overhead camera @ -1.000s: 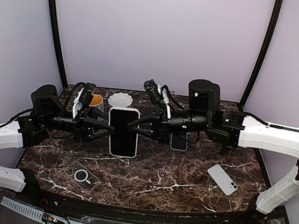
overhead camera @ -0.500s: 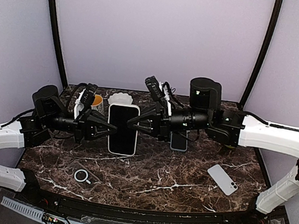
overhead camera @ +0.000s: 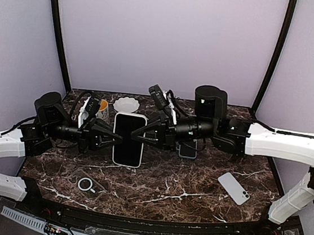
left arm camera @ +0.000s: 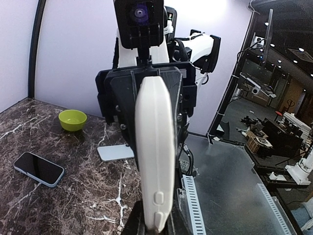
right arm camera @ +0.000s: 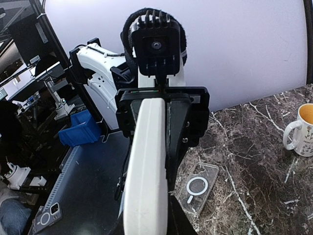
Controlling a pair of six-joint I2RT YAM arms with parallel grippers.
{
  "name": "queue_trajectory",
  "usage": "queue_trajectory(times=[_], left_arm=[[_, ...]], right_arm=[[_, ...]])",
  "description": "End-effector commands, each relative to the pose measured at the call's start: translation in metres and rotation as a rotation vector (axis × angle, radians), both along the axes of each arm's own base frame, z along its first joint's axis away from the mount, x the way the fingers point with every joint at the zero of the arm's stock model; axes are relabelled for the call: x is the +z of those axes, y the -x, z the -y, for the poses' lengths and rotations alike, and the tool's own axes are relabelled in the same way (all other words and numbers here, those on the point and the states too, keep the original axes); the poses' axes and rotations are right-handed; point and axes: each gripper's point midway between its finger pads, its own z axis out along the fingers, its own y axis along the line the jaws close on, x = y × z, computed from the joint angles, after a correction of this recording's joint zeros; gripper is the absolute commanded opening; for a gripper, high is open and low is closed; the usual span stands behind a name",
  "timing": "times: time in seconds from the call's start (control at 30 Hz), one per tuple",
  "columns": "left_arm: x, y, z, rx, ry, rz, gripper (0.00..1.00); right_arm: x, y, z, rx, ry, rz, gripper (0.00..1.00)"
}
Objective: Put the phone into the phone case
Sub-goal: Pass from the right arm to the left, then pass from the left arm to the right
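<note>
Item: phone [overhead camera: 128,140], dark screen toward the top camera, seated in a white phone case [left arm camera: 154,161]. It is held above the bench [overhead camera: 193,195], between the two arms.
Left gripper [overhead camera: 111,138]: jaws pinching the phone's left edge.
Right gripper [overhead camera: 144,132]: jaws around the right edge; cannot tell whether they are pinching or slack.
On bench: clear ring-marked case [overhead camera: 87,184], silver phone [overhead camera: 233,188], mug [overhead camera: 101,109].

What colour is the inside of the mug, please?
Orange-yellow inside the white mug; the right wrist view shows it best.
</note>
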Motion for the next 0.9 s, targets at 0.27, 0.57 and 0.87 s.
queue_trajectory(times=[0.27, 0.57, 0.87], left_arm=[[0.03, 0.006, -0.008, 0.022, 0.094, 0.111, 0.0], [0.03, 0.004, -0.008, 0.031, 0.094, 0.112, 0.0], [0.013, -0.048, -0.009, 0.29, -0.044, 0.038, 0.82]], right_arm=[[-0.022, -0.006, -0.004, -0.011, 0.041, -0.046, 0.34], [-0.016, -0.009, -0.002, -0.042, 0.022, -0.036, 0.0], [-0.052, -0.08, 0.031, -0.352, 0.194, -0.124, 0.0]])
